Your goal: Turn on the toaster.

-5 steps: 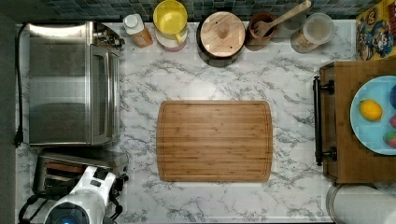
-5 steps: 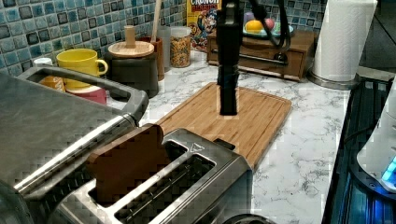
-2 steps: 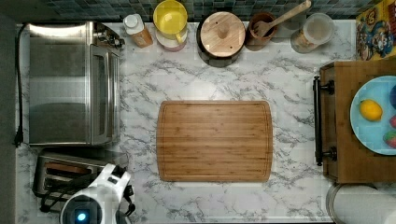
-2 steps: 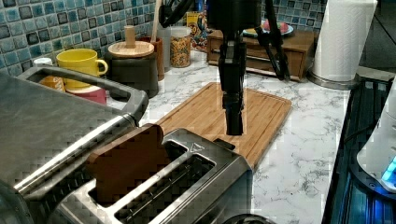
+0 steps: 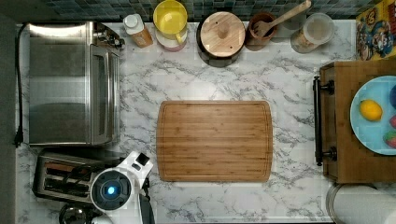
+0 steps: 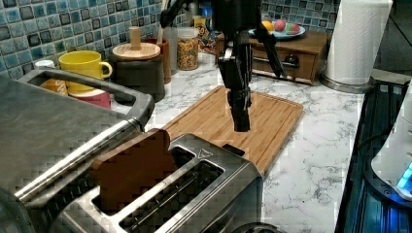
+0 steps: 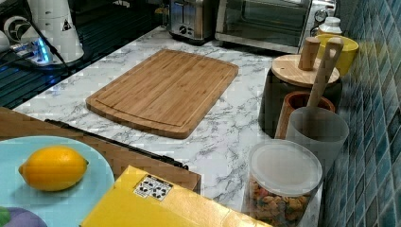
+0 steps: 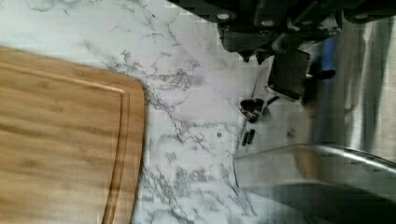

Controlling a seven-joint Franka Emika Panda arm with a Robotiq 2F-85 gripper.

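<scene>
Looking down in the top view, the small brushed-steel 2-slot toaster (image 5: 60, 177) sits at the marble counter's (image 5: 140, 88) lower left, below the large steel toaster oven (image 5: 70, 84). In the left view the black pincer (image 6: 241, 124) hangs above the toaster's far end, fingers together, holding nothing, before the bamboo cutting board (image 6: 277, 121).

The toaster (image 5: 60, 179) is a small boxy brushed-steel pop-up model standing upright on the marble counter, in the top view's lower left corner, just beside the larger steel oven. Two long parallel slots run along its top (image 6: 170, 189). A brown slice of bread (image 6: 132, 170) stands in one slot, rising well above the rim; the other slot looks empty, though its depth is dim.
</scene>
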